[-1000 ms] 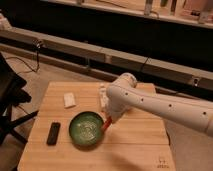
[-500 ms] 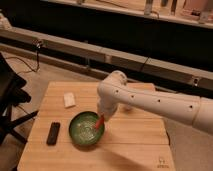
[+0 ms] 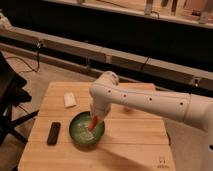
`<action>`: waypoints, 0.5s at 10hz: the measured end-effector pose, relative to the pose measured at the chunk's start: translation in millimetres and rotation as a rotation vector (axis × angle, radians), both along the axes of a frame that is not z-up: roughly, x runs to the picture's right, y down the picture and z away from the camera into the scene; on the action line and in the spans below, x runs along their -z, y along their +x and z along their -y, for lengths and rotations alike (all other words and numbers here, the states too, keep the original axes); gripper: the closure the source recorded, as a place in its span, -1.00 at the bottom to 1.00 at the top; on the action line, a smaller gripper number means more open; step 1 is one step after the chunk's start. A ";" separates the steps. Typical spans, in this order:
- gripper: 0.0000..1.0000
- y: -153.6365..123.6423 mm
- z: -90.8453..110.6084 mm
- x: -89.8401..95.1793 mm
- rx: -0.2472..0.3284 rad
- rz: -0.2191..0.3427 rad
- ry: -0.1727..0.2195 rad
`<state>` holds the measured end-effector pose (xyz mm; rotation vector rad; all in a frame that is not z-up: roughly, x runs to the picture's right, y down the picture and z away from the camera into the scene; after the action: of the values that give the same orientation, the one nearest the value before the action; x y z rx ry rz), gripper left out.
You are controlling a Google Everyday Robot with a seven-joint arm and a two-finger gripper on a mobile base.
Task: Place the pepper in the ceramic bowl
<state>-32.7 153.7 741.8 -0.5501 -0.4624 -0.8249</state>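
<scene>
One pepper (image 3: 93, 122) hangs tilted over the right part of the one bowl (image 3: 80, 136), its lower tip down near the bowl's pale inside; whether it touches the glaze cannot be told. The jaws (image 3: 97, 118) are closed on its upper end. The bowl sits on the wooden counter (image 3: 135, 142), toward the front left.

Also on the counter: one dark flat rectangular object (image 3: 53, 133) just left of the bowl, apart from it, and one small white object (image 3: 70, 100) behind the bowl, toward the back left.

Against the frame half a second back, the arm's bend has moved leftward, and the pepper now sits further in over the bowl. The bowl and both small objects lie where they were.

The single white arm (image 3: 150, 102) comes in from the right edge, runs leftward above the counter, bends at a rounded joint and drops steeply to the jaws above the bowl's right rim.
</scene>
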 end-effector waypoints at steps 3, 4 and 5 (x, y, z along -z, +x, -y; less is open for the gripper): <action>1.00 -8.0 -2.9 -0.4 0.008 0.015 -0.007; 1.00 -9.2 -3.1 0.1 0.007 0.019 -0.008; 1.00 -11.4 -4.3 0.2 0.010 0.023 -0.009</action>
<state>-44.1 157.9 741.5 -0.5526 -0.4848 -0.8399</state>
